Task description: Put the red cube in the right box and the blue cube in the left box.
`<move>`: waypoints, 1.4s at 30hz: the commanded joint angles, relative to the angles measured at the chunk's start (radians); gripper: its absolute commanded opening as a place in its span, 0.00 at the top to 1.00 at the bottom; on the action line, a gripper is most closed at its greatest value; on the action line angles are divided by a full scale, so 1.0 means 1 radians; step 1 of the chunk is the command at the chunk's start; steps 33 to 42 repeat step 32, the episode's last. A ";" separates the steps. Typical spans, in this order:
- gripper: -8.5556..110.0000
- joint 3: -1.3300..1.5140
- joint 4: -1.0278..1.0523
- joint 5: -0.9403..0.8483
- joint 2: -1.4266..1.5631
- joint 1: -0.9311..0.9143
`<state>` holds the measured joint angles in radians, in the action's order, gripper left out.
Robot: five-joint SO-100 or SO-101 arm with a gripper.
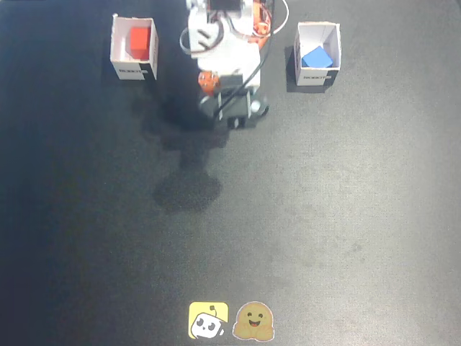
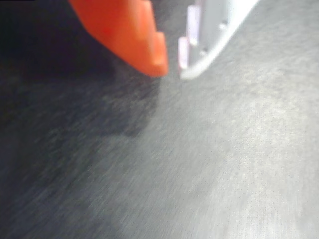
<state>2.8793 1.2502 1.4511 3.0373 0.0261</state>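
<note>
Fingers (image 2: 172, 69) first: in the wrist view your orange one (image 2: 130, 35) and the white one (image 2: 212, 35) sit tip to tip with only a sliver of dark worktop (image 2: 224, 164) showing between them, nearly closed and gripping nothing at all. Nothing lies under or between those tips, just blurred black surface and a patch of shadow to the left.

Step out to the fixed view and your arm (image 1: 227, 65) is folded up near the top centre, its dark front end (image 1: 234, 108) hanging over bare worktop, shadow pooling below and to the left of it.

Now the cubes, and both are well away from your fingers. Look left in the fixed view: the red cube (image 1: 139, 42) sits inside the white box (image 1: 133, 71) at the top left, dark print on its near wall. Look right: the blue cube (image 1: 320, 57) rests, turned a little askew, inside the other white box (image 1: 318, 76) at the top right, printed the same way. Your arm stands between the two boxes, touching neither.

Down at the bottom edge, two stickers lie side by side: a yellow one (image 1: 208, 320) and a brown smiling one (image 1: 253, 321).
</note>
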 commanded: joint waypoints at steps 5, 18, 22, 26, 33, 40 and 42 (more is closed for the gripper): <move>0.93 -0.006 0.006 -0.043 0.049 -0.005; 0.93 -0.006 0.011 -0.038 0.055 -0.005; 0.93 -0.006 0.011 -0.038 0.055 -0.003; 0.93 -0.006 0.011 -0.029 0.055 0.002; 0.93 -0.006 0.011 -0.031 0.055 0.002; 0.93 -0.006 0.011 -0.031 0.055 0.002; 0.93 -0.006 0.011 -0.031 0.055 0.002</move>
